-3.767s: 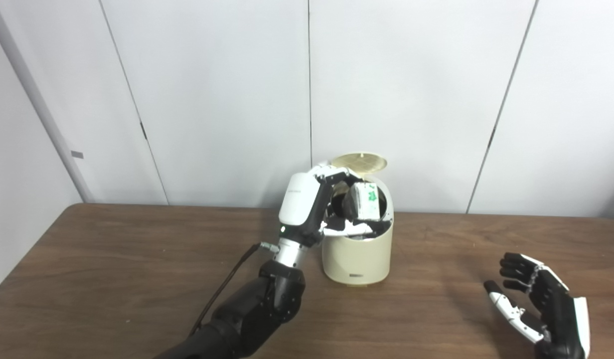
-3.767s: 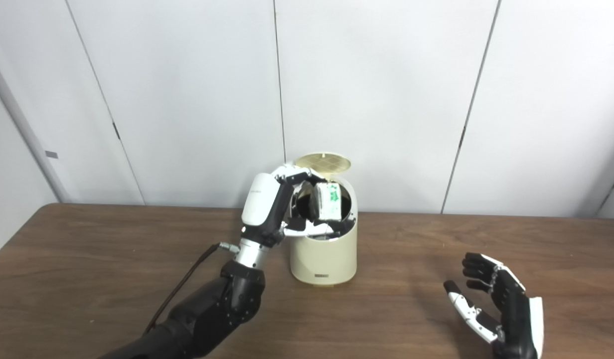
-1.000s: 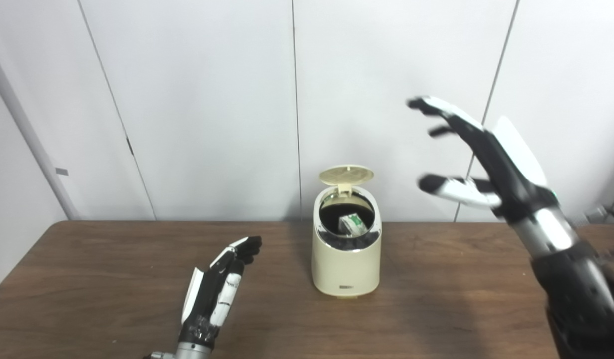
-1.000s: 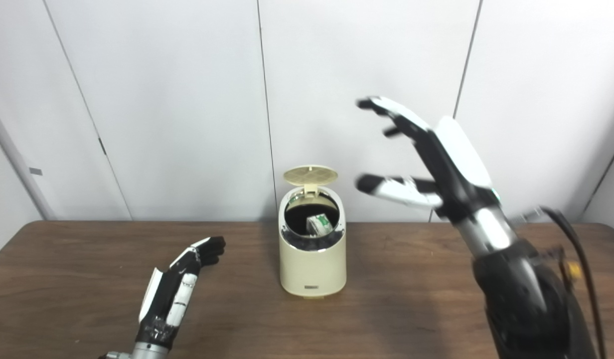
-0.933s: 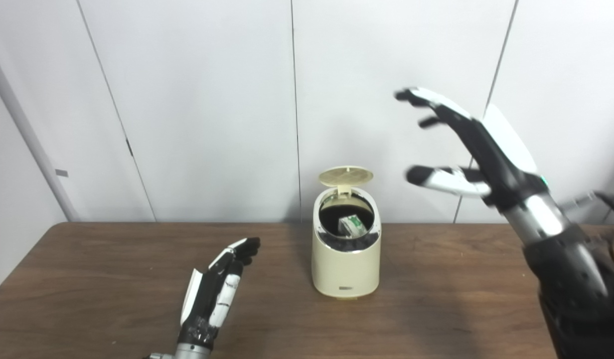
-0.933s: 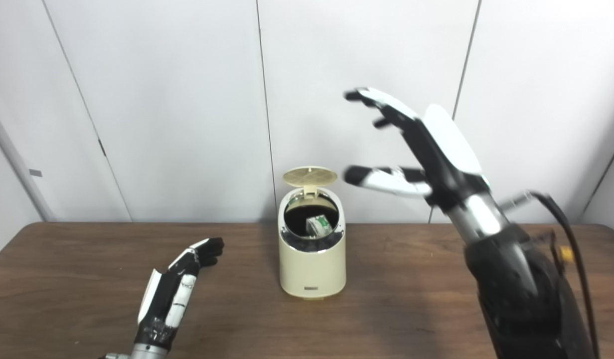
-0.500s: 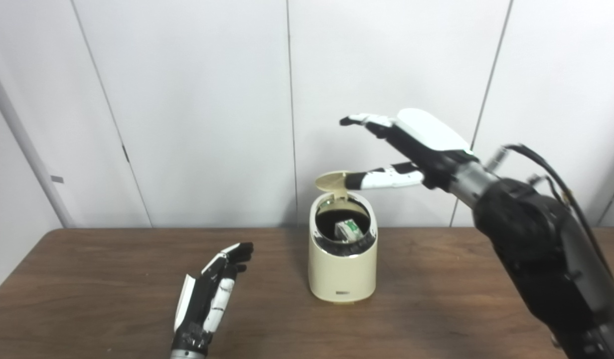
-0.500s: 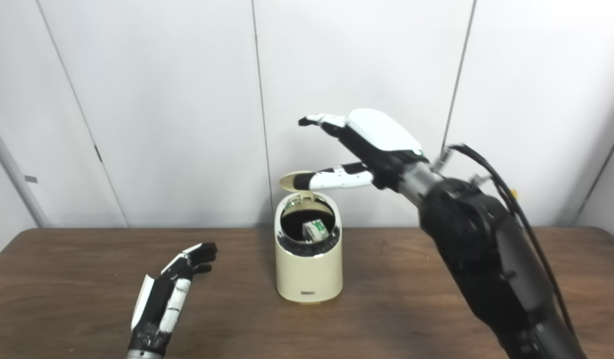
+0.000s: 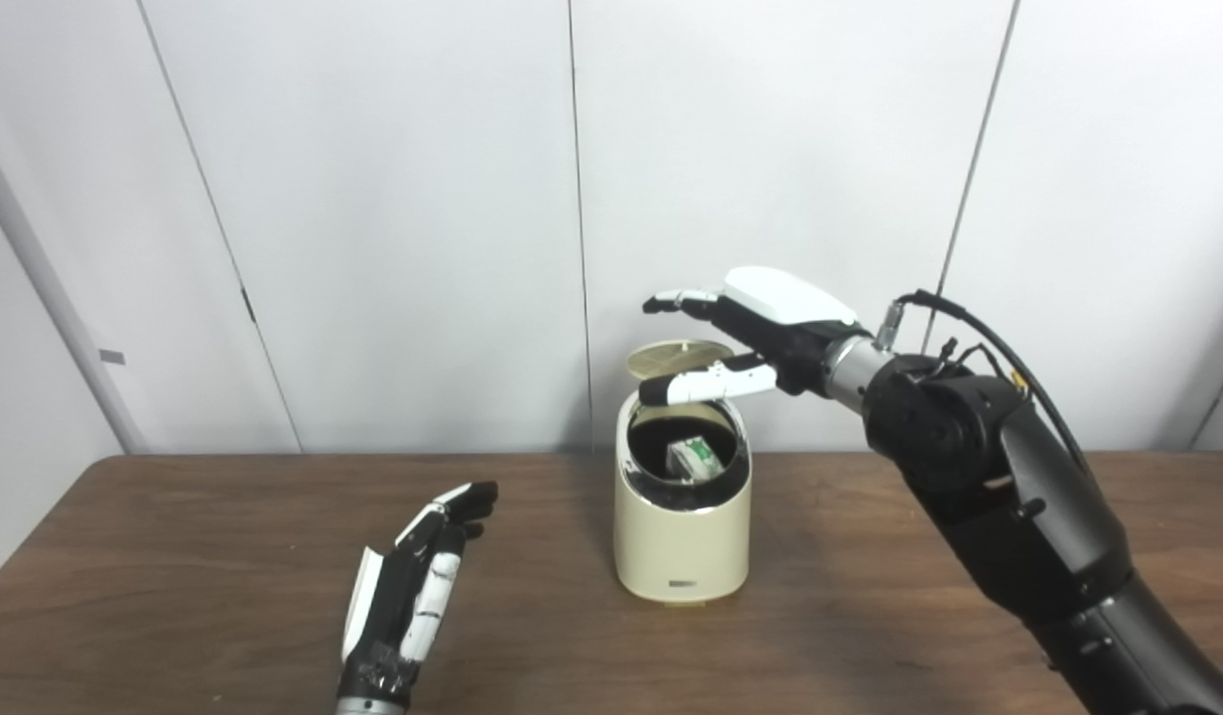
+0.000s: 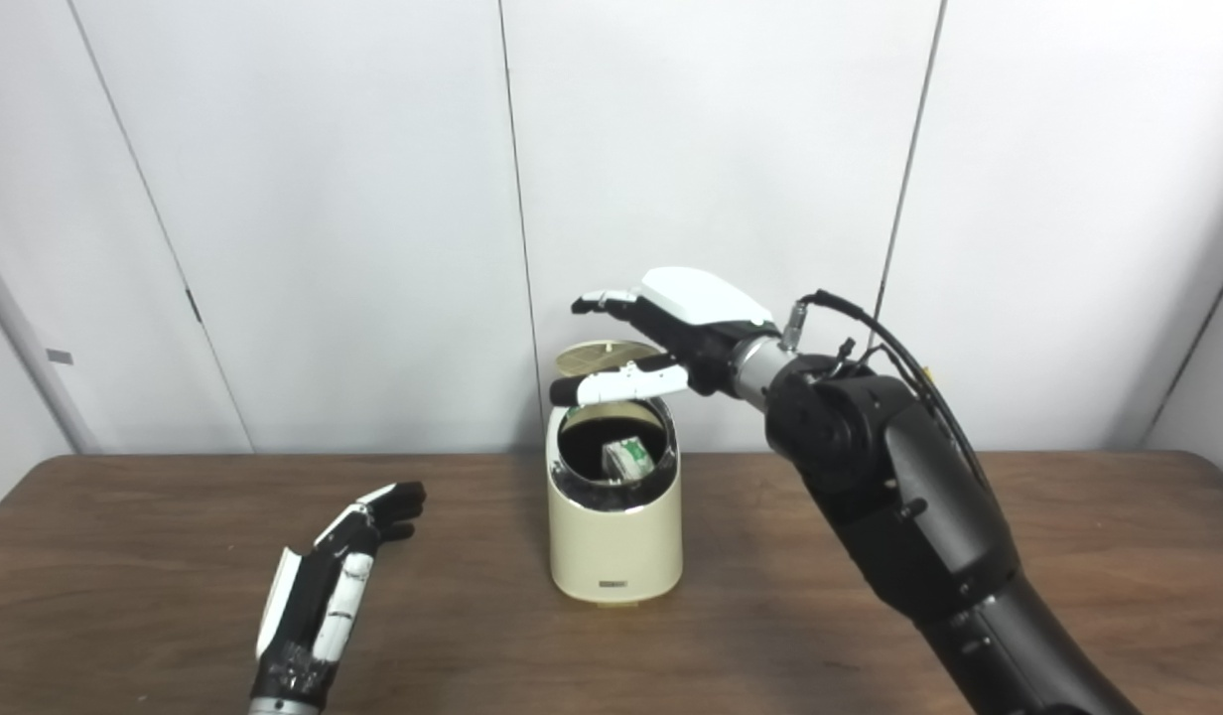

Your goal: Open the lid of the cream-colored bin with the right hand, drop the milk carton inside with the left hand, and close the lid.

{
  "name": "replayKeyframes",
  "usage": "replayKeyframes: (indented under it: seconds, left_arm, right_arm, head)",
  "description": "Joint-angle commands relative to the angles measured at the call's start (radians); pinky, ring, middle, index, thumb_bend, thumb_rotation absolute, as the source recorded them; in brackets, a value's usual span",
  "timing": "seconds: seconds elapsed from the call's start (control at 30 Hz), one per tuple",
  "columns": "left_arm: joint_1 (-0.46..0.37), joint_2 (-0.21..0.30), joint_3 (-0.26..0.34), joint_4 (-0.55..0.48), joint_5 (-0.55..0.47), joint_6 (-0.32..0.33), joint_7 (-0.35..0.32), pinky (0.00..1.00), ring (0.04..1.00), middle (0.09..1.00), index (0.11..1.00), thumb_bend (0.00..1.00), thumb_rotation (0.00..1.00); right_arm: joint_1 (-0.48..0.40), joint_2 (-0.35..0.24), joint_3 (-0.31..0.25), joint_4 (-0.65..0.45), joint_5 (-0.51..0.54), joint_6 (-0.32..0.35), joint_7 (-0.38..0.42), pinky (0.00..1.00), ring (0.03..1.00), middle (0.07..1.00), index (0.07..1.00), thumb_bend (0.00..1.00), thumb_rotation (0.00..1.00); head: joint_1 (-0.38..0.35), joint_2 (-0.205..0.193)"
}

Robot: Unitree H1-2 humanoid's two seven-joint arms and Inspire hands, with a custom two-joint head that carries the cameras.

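Right hand (image 9: 760, 328) spread above the raised lid (image 9: 679, 357)
Holds nothing; lid lies just beneath; left hand (image 9: 408, 596) empty, farther off

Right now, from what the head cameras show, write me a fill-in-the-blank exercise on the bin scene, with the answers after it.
1. The milk carton lies ____ the cream-colored bin.
2. The lid of the bin is ____.
3. The hand above the bin's opening is the ____ hand.
4. The left hand, apart from the bin, holds ____.

Missing words: inside; open; right; nothing
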Motion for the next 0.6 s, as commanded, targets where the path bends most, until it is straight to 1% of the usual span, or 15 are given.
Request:
replayKeyframes:
  seconds: [0.0,0.07,0.13,0.23,0.33,0.37,0.47,0.57]
  left_arm:
    - [0.035,-0.013,-0.007,0.036,0.033,-0.03,-0.003,0.75,0.789,0.793,0.8,0.46,0.98]
    - [0.036,-0.014,-0.009,0.035,0.033,-0.03,-0.006,0.76,0.792,0.794,0.802,0.47,0.97]
    - [0.035,-0.013,-0.01,0.038,0.03,-0.034,-0.006,0.76,0.794,0.793,0.801,0.46,0.97]
    - [0.035,-0.018,-0.008,0.035,0.02,-0.036,0.015,0.74,0.77,0.774,0.782,0.44,0.97]
    - [0.034,-0.018,-0.01,0.027,0.011,-0.036,0.033,0.74,0.756,0.761,0.766,0.4,0.93]
    - [0.034,-0.018,-0.012,0.024,0.008,-0.036,0.038,0.72,0.749,0.755,0.758,0.37,0.93]
    - [0.033,-0.016,-0.016,0.018,0.007,-0.036,0.049,0.7,0.738,0.744,0.741,0.37,0.9]
    - [0.038,-0.021,-0.015,0.009,0.009,-0.036,0.053,0.69,0.732,0.739,0.734,0.38,0.88]
  right_arm:
    - [-0.018,-0.008,-0.018,-0.025,0.004,-0.019,-0.03,0.84,0.938,0.901,0.885,0.85,0.98]
    - [0.005,-0.01,-0.023,-0.04,0.011,-0.027,-0.042,0.86,0.926,0.885,0.869,0.85,0.97]
    - [0.028,-0.014,-0.029,-0.065,0.016,-0.039,-0.053,0.9,0.928,0.871,0.837,0.85,0.99]
    - [0.052,-0.017,-0.034,-0.115,0.017,-0.033,-0.049,0.95,0.918,0.848,0.794,0.86,1.0]
    - [0.067,-0.018,-0.038,-0.147,0.017,-0.026,-0.043,0.94,0.908,0.829,0.771,0.86,1.0]
    - [0.077,-0.019,-0.04,-0.155,0.022,-0.026,-0.041,0.96,0.902,0.818,0.765,0.86,1.0]
    - [0.097,-0.021,-0.046,-0.168,0.033,-0.026,-0.037,0.98,0.878,0.79,0.755,0.83,1.0]
    - [0.125,-0.023,-0.05,-0.181,0.039,-0.019,-0.034,0.98,0.864,0.785,0.753,0.84,1.0]
  head:
    - [0.001,0.001]
    - [-0.003,0.003]
    - [-0.006,0.004]
    - [-0.007,0.006]
    - [-0.007,0.007]
    - [-0.006,0.007]
    - [-0.005,0.01]
    - [-0.005,0.017]
